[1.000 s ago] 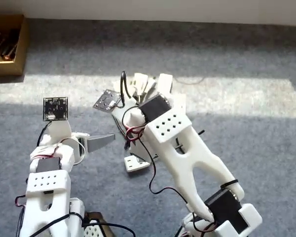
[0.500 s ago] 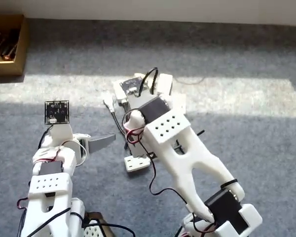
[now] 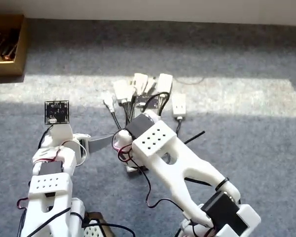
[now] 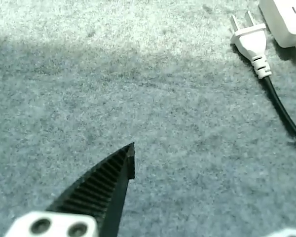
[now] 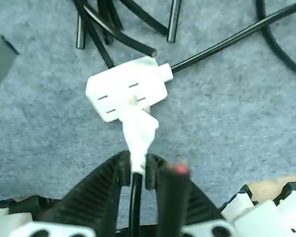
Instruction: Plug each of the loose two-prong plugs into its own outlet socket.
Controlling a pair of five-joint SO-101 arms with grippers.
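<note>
Right end effector (image 5: 137, 162) clamps the white two-prong plug (image 5: 138, 129) at its cord end, so the nose is free to meet the outlet block (image 5: 116, 94) on the grey carpet (image 5: 246, 108); it is not seated yet.

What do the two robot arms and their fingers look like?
The left arm and the right arm are white plastic with rows of small holes, black motors, and thin red and black wires. The fingers are black and ribbed.

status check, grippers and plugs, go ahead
Right gripper shut on white two-prong plug, nose against white outlet socket block. Left gripper open over grey carpet. Black cords beside block.
</note>
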